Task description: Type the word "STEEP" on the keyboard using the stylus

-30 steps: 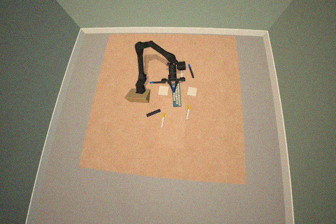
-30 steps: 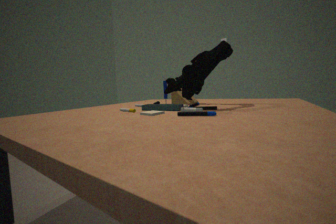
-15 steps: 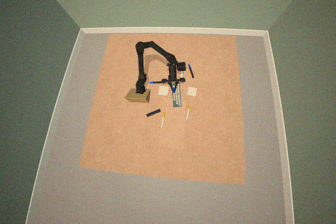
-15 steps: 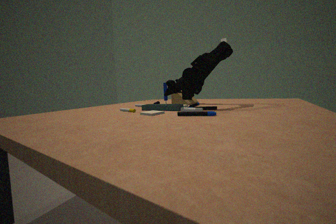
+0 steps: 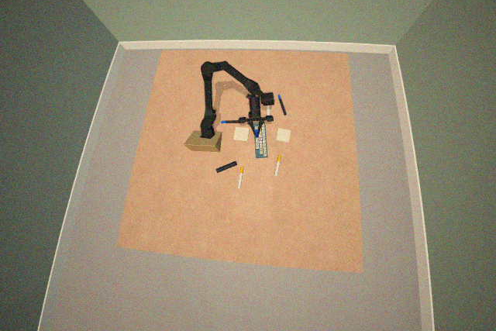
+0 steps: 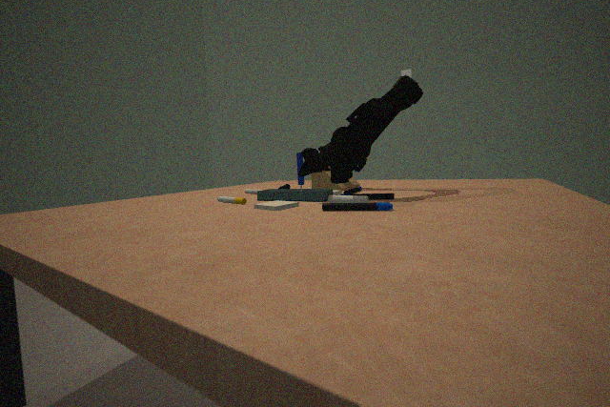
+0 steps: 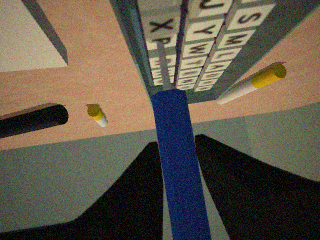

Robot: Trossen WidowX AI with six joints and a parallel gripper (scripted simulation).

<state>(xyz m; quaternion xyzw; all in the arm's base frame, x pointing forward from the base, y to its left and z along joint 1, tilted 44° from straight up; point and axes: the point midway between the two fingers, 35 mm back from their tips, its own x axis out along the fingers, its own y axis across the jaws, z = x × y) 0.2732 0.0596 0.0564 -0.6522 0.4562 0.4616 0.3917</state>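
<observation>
The blue stylus stands about upright, its thin grey tip pointing down. My gripper is shut on its blue body, with one black finger on each side. The teal keyboard lies flat below, with rows of pale lettered keys. In the wrist view the grey tip ends over the P key, near its border with the X key. The tip is at or just above the key tops; whether it touches a key cannot be told.
Pale square pads flank the keyboard. White markers with yellow ends and a dark bar lie beyond its lower end. Black markers with blue ends and a white marker lie nearby.
</observation>
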